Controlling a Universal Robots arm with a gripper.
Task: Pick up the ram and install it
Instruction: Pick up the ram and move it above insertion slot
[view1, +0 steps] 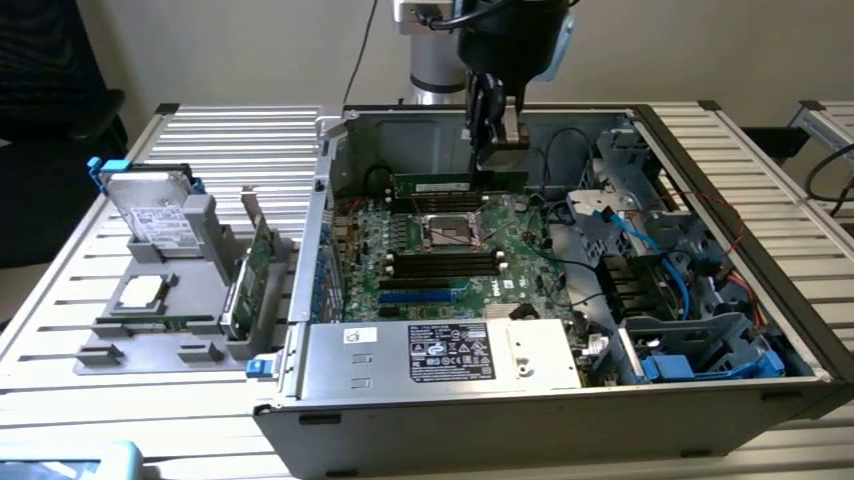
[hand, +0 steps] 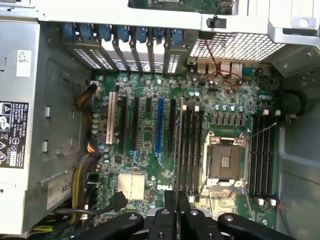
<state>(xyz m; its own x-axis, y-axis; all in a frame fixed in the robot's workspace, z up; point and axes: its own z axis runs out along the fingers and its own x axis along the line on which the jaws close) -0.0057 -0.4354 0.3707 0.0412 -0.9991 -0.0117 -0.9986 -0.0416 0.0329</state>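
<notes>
Chassis (view1: 334, 200) of grey sheet metal is laid on its side, lid off, on a ribbed aluminium table (view1: 214, 130); a green motherboard (view1: 514, 250) is exposed on its floor. The gripper (view1: 497, 160), black and glossy, is lowered into the case from above; its jaws are drawn nearly together and clamped on the ram (view1: 438, 185), a long, narrow green stick with dark chips and a pale label strip. The ram is held level near its middle, just beyond the square, metal-framed CPU socket (view1: 451, 232) and near the far wall of the case; whether it touches the board cannot be told. In the wrist view the gripper (hand: 171, 222) is seen from behind, its two flat fingers (hand: 162, 225) set close and parallel over the board. Black memory slots (view1: 441, 265) are ranged in slim parallel rows on the near side of the socket; a white expansion slot (hand: 111, 117), a blue slot (hand: 160, 125) and a pale finned heatsink (hand: 131, 186) are also shown. A boxy metal power supply (view1: 534, 360) with a black-and-white label fills the near end; blue cables (view1: 627, 225) are looped at the exterior view's right. Outside the case, a grey plastic holder (view1: 147, 350) carries a hard drive (view1: 154, 210) and an upright green expansion card (view1: 260, 255).
</notes>
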